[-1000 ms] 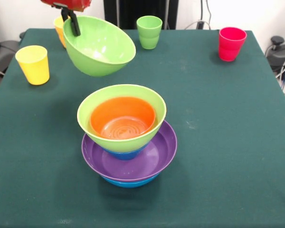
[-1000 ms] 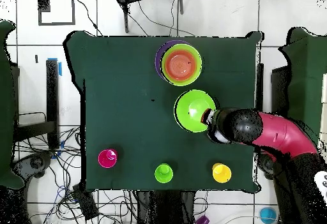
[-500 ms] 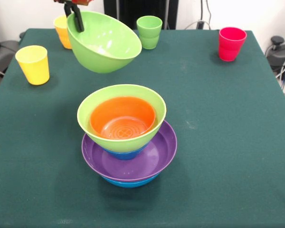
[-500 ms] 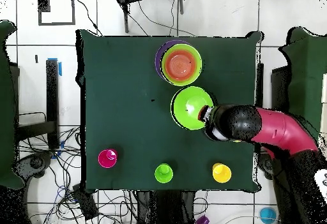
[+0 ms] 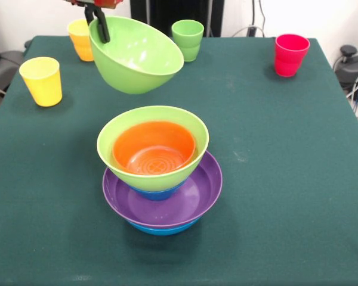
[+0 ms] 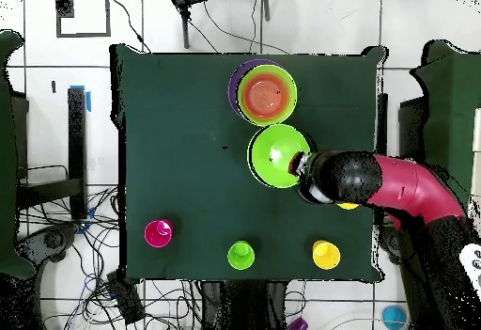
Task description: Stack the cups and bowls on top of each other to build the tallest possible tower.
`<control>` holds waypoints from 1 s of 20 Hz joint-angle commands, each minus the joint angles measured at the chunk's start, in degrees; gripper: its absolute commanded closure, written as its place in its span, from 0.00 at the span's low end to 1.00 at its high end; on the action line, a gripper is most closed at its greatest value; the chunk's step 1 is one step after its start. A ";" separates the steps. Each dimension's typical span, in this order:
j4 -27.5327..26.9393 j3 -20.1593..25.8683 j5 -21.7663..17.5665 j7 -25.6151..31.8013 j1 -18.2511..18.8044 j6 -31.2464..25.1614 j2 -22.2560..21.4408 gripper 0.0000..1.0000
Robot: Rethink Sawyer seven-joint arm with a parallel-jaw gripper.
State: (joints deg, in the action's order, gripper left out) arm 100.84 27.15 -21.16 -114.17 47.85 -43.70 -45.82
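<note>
Green fills the upper left of my front view: a large light green bowl [image 5: 137,56] hangs tilted in the air, its rim pinched by my gripper [image 5: 98,24], jaws closed on that edge. Below it, mid-frame, the tower [image 5: 158,173] stands on the dark green table [image 5: 286,179]: blue bowl lowest, then purple, small blue, green, with orange innermost. Yellow [image 5: 42,80], orange-yellow [image 5: 80,39], green [image 5: 188,40] and red [image 5: 290,55] cups stand apart along the top.

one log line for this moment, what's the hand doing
hand: shut on green bowl rim | bowl: tilted, in air, apart from tower | tower top: orange bowl in green | cups: four loose on table
</note>
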 commanded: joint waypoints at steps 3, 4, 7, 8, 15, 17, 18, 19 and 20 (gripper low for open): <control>-5.84 4.30 -0.31 9.57 -1.71 -7.12 5.95 1.00; -5.98 4.41 -0.25 9.45 -1.72 -7.11 6.13 1.00; -6.46 4.75 -0.26 9.20 -1.76 -7.18 6.59 1.00; -6.74 4.90 -0.21 9.17 -1.81 -7.52 6.71 1.00; -11.72 5.22 -0.89 9.22 -3.50 -10.65 8.75 1.00; -12.32 5.23 -0.81 8.88 -3.78 -10.70 9.22 1.00; -12.48 5.27 -0.67 8.68 -3.87 -10.67 9.44 1.00; -12.54 5.25 -0.60 8.43 -3.97 -10.54 9.56 1.00; -12.78 5.22 -0.65 8.23 -4.14 -10.33 9.84 1.00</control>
State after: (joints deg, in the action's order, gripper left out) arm 93.17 29.54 -21.15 -114.17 46.45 -49.29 -39.76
